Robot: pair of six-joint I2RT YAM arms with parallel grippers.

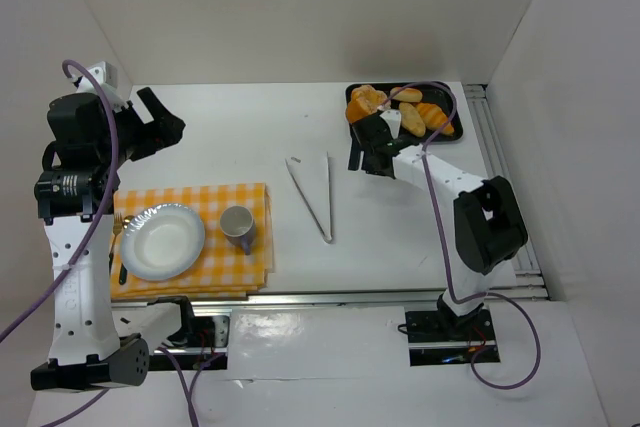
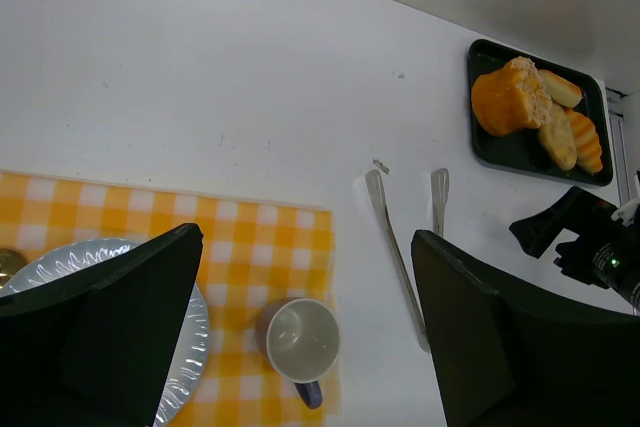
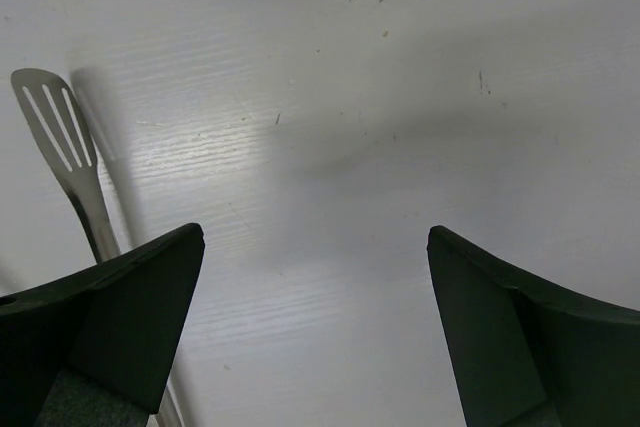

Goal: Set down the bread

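Several golden bread rolls [image 1: 400,107] lie in a black tray [image 1: 448,134] at the back right; they also show in the left wrist view [image 2: 512,97]. A white plate [image 1: 162,240] sits on a yellow checked cloth [image 1: 240,197] at the front left. Metal tongs [image 1: 312,197] lie on the table between cloth and tray. My right gripper [image 1: 362,159] is open and empty, low over the table just in front of the tray; its view shows bare table and one tong tip [image 3: 55,137]. My left gripper [image 1: 162,129] is open and empty, raised at the back left.
A grey mug [image 1: 238,226] with a blue handle stands on the cloth right of the plate. A fork [image 1: 117,229] lies left of the plate. White walls enclose the table at the back and both sides. A metal rail [image 1: 505,177] runs along the right edge.
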